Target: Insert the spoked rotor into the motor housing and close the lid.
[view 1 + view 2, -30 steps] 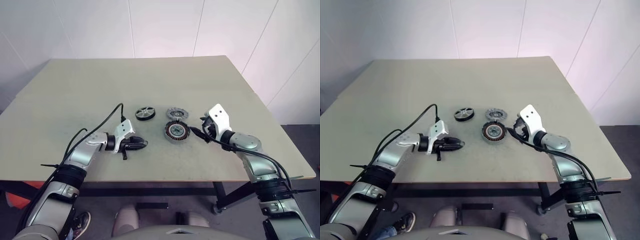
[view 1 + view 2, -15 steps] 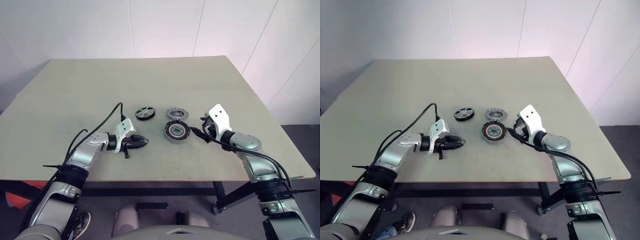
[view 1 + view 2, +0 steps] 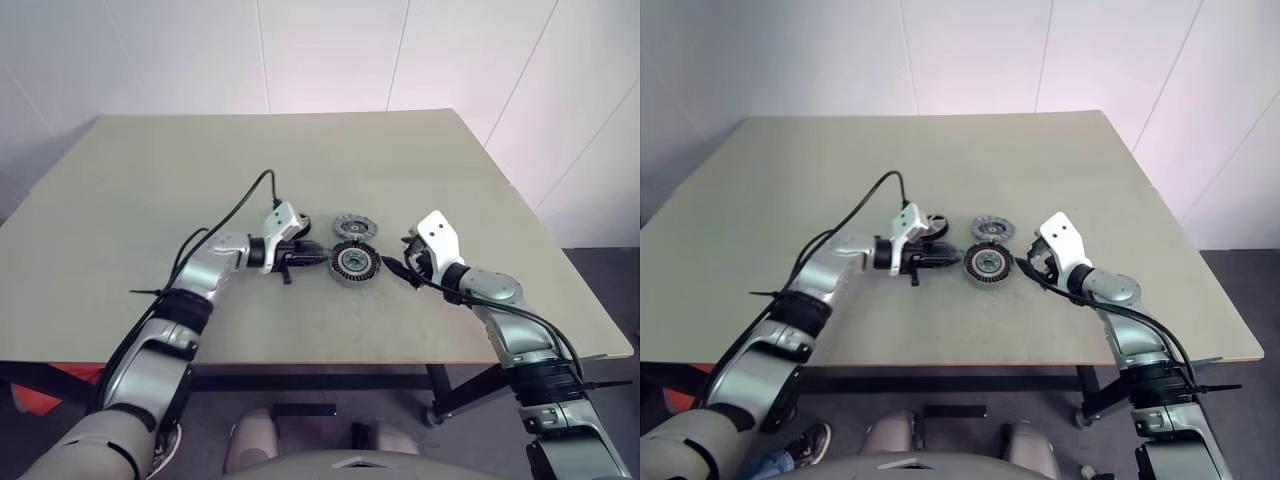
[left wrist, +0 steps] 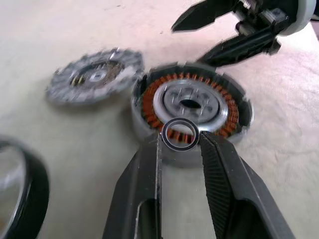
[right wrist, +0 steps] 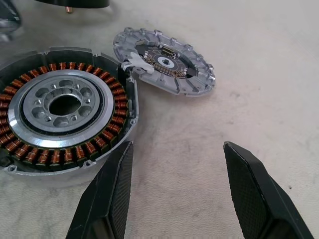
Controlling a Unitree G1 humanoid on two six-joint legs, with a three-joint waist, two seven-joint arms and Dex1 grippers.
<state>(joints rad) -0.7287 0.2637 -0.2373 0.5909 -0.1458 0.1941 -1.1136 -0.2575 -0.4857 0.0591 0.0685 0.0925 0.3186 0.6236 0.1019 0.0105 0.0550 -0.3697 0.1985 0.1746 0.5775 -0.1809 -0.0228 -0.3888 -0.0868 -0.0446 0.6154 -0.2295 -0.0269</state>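
The left gripper point(image 4: 180, 144) is pinched on a small black ring point(image 4: 180, 133), one finger pressing each side of it, and holds the ring just above the near edge of the motor housing point(image 4: 192, 107), over the band of coppery windings that circles the silver centre. In the head views the left arm reaches in from the robot's left with the elbow bent and the forearm running almost level across the surface point(image 3: 150, 180), so that the left gripper points sideways at the housing with its tips just short of the housing's rim. The spoked rotor point(image 4: 22, 191) lies flat on the surface on the far left side of the housing, partly hidden behind the left wrist in the head views. The lid point(image 3: 355, 226) lies flat just behind the housing, its ribbed edge almost touching the housing's shell, dark centre facing up. On the housing's other side the right gripper point(image 5: 177, 191) stands wide open with nothing between its fingers, hovering low over bare surface just beside the housing's right edge; the right arm comes in from the robot's right, forearm angled inward and slightly down toward the housing.
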